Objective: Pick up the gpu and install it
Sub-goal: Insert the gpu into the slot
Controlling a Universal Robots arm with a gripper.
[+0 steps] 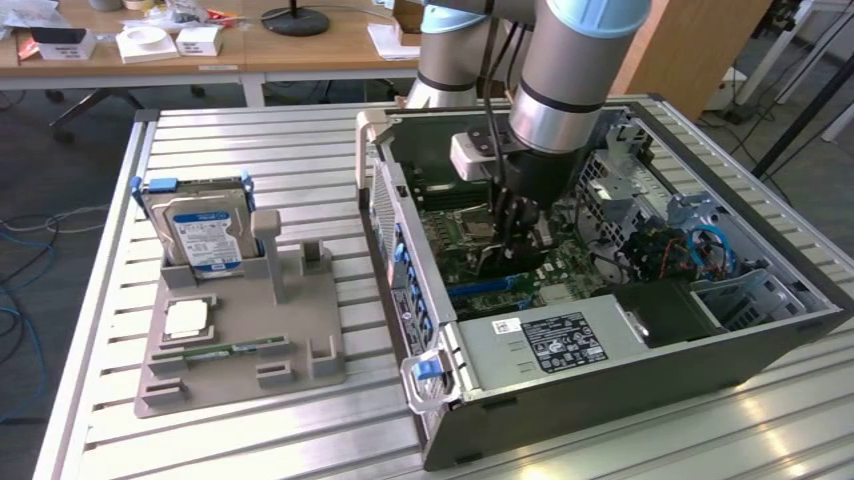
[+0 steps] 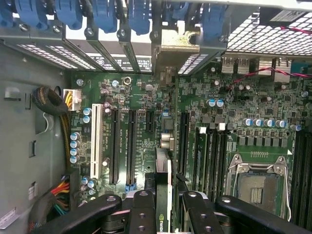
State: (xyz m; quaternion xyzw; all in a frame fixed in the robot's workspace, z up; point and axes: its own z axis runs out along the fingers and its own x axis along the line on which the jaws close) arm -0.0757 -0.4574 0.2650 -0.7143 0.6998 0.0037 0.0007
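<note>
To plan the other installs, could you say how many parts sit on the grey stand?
3: a hard drive upright at the back, a pale square part centrally, a memory stick nearest the camera. Others may be hidden.

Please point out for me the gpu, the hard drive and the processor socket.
gpu [image 2: 164, 180]: wrist view, on its thin green edge facing the camera.
hard drive [image 1: 204, 242]: exterior view, on its blue-white label.
processor socket [image 2: 258, 187]: wrist view, on its open middle.
</note>
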